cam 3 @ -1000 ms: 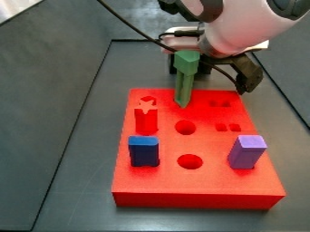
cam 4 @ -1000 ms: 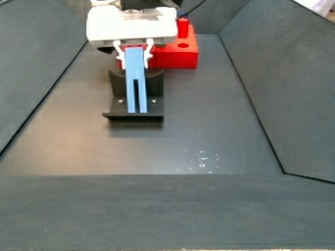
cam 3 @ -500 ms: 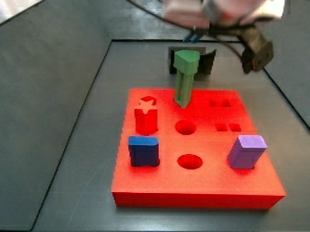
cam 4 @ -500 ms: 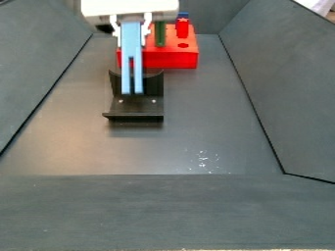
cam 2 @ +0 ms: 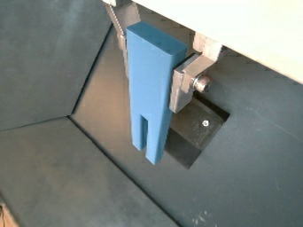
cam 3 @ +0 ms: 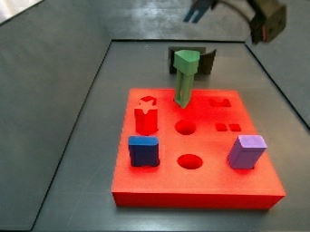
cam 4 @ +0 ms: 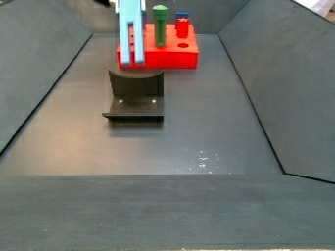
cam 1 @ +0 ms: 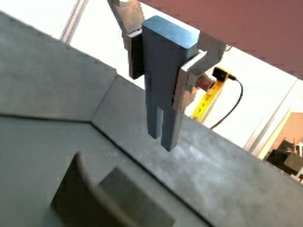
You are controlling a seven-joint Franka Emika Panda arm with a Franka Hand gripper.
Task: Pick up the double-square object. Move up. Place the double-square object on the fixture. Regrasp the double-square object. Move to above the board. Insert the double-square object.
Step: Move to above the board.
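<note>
Since a second ago the gripper [cam 2: 187,64] has climbed nearly out of both side views, taking the bar [cam 4: 132,34] with it, so the fixture [cam 4: 135,96] sits bare below. Bar hangs at a slant, clamped at its top end between the silver fingers [cam 1: 182,82]. From the fixture, the board [cam 4: 177,56] is at about 1 o'clock. Looks like a stiff, light, smooth piece, so grabbing high on the flat faces seems right.
</note>
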